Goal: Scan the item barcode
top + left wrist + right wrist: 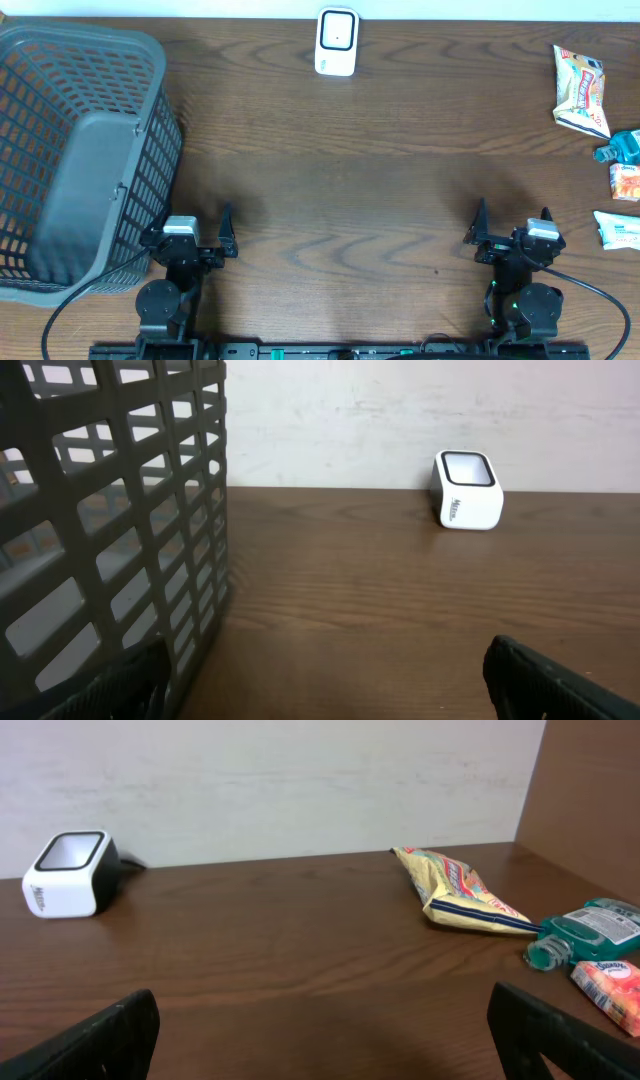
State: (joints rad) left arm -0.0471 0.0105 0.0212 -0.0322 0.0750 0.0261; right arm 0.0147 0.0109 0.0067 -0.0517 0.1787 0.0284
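Sitting left of scanner [337,42] — gray mesh basket [162,150]

left wrist view, left and top edges: grey plastic lattice basket [216,480] cut off | overhead, right edge: white flat packet [618,230], orange pouch [626,182], teal bottle [625,146] partly out of frame | white box-shaped scanner [337,42]: print too small to read | wrist views, lower corners: left tool [322,660], right tool [325,1010] fingers cropped

Dark grey plastic basket [165,150] with lattice walls standing at the left end of a brown wood-grain counter [350,180], pale wall [400,400] behind the far edge.
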